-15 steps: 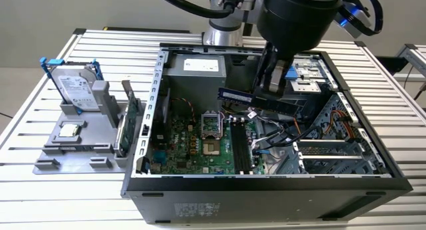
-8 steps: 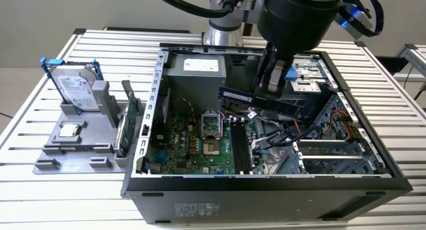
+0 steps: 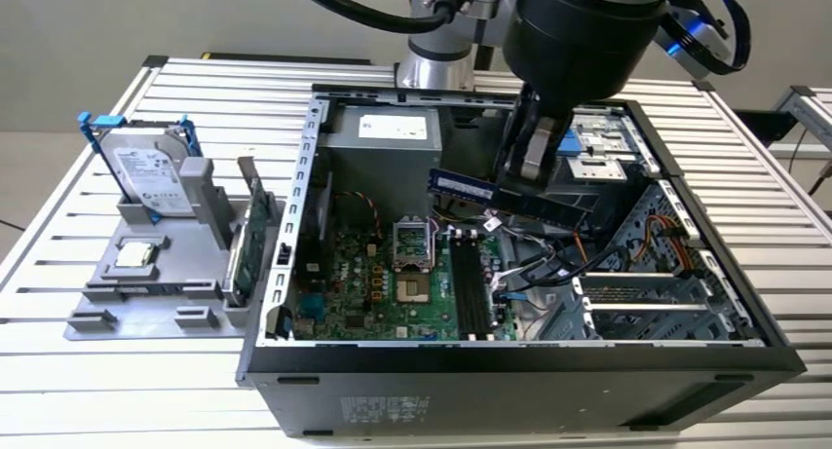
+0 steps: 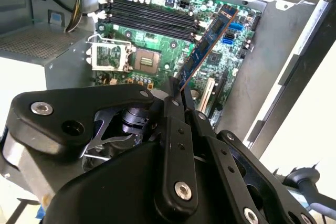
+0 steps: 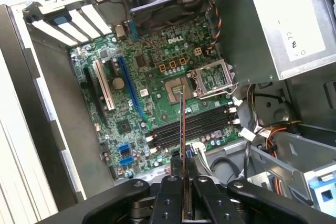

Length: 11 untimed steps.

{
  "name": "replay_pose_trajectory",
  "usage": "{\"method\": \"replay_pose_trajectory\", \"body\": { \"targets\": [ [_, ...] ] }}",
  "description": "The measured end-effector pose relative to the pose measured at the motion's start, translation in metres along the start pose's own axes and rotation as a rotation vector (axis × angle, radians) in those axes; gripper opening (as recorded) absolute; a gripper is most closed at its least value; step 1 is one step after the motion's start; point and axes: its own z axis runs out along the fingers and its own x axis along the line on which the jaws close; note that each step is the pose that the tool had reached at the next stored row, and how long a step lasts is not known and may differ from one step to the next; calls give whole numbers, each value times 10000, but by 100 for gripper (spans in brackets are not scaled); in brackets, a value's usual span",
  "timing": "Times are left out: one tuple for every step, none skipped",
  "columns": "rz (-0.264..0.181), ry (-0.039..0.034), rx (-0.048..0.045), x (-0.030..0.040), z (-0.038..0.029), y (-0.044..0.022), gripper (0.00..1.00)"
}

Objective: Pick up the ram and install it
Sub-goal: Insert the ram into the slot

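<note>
Gripper (image 3: 523, 181) clenched on ram (image 3: 462, 184) across its flat faces, stick hanging above the slots (image 3: 469, 283) inside the case (image 3: 520, 361); light, stiff, thin board, probably fragile, best held by faces, clear of edge contacts
</note>
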Motion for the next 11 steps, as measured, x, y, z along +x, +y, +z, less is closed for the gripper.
{"method": "replay_pose_trajectory", "body": {
  "targets": [
    [42,-2,1,0,1,0,0],
    [79,-4,3,0,1,-1,0],
    [118,-5,4,0,2,-1,0],
    [155,-8,6,-1,2,-2,0],
    [192,-9,8,-1,3,-2,0],
    [228,-11,9,-1,3,-3,0],
    [263,-13,10,-1,4,-3,0],
    [300,-14,12,-1,4,-4,0],
    [333,-16,13,-1,4,-4,0],
    [370,-17,15,-1,5,-4,0],
    [408,-19,16,-1,6,-5,0]
  ]
}}
